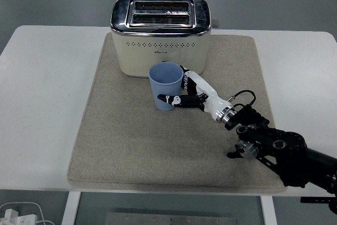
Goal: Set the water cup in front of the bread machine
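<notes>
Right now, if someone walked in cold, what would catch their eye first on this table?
The blue cup stands out, upright mid-mat just in front of the toaster, with the right hand wrapped around it from the right. The cream and chrome toaster sits at the far edge of the beige mat, slots up. The black right arm reaches in from the lower right corner.
</notes>
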Robot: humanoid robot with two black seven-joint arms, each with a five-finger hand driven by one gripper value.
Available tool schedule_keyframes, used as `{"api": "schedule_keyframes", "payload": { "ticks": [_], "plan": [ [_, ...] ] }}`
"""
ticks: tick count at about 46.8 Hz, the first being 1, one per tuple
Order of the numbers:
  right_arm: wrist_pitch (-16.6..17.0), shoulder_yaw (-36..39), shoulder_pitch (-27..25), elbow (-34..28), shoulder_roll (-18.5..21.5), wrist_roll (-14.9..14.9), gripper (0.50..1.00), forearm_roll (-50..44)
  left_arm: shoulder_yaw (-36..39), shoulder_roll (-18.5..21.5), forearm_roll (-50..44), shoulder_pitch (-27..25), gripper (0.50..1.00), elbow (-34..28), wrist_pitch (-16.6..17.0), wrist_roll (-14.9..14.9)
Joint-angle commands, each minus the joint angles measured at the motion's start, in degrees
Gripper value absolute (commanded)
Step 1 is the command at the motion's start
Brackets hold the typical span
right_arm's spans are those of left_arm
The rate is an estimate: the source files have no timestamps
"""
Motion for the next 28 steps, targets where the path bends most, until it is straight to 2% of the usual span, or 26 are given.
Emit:
{"api": "schedule_keyframes", "payload": {
  "ticks": [1,28],
  "plan": [
    [0.0,0.0,0.0,0.1,-0.1,0.0,0.921,0.0,0.0,0.0,0.0,0.0,1.000,0.0,0.1,0.0],
    [0.2,0.0,-0.9,0.4,-1.7,0.0,0.924,0.4,0.0,0.0,0.0,0.0,1.000,0.0,0.0,0.0]
  ]
}}
